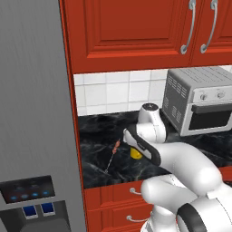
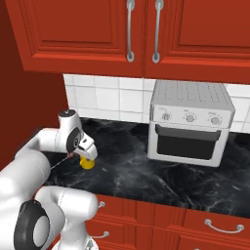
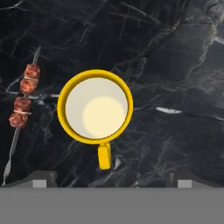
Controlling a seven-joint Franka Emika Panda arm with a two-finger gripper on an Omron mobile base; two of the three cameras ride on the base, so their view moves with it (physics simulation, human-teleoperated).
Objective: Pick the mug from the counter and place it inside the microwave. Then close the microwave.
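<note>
The small yellow mug [image 3: 95,107] stands upright and empty on the black marbled counter [image 3: 175,65], its handle pointing toward the bottom of the hand view. My gripper [image 3: 113,180] hovers straight above it, open, one dark fingertip on each side and nothing between them. From the left base view the mug [image 1: 135,153] peeks out under my hand, near the counter [image 1: 99,131] front. In the right base view the mug [image 2: 87,163] sits just below the gripper [image 2: 88,155]. The microwave is out of view.
A thin skewer with reddish chunks [image 3: 24,103] lies just left of the mug, seen also as a stick [image 1: 114,154]. A silver toaster oven with knobs [image 2: 188,124] stands at the back right. A tall grey appliance [image 1: 34,113] walls off the left. Red cabinets [image 2: 97,34] hang overhead.
</note>
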